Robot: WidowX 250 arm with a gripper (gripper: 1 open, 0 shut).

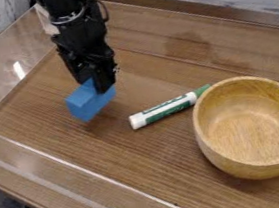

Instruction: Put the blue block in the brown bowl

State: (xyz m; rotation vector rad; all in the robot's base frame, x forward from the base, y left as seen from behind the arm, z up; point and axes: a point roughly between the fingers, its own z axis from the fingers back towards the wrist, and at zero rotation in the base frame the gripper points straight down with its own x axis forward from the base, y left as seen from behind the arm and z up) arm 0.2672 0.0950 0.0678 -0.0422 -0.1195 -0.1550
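The brown wooden surface [146, 166] runs across the view, with a pale strip along its near-left edge and a seam along its far-right side. The large round light-brown wooden bowl [253, 129] sits at the right, its thick rim close to the right side of the view and its inside showing nothing but bare wood. The black robot arm [73, 21] reaches down from the top left, its claw [95, 75] pointing at the surface. The white-and-green cylindrical marker pen [171, 108] lies at a slant between the block and the bowl, its green end close to the bowl's rim. The small solid bright-blue rectangular block [90, 101] is at the claw's tips, left of the pen and well apart from the bowl. The claw is around the block's upper part, holding it, its jaws parted by the block's width; whether the block's underside touches the surface, I cannot tell. Open wood lies on the near side of block and pen, reaching to the bowl's left side. There is also bare room between the block and the left edge strip. Straight across from block to bowl, the pen lies in between.
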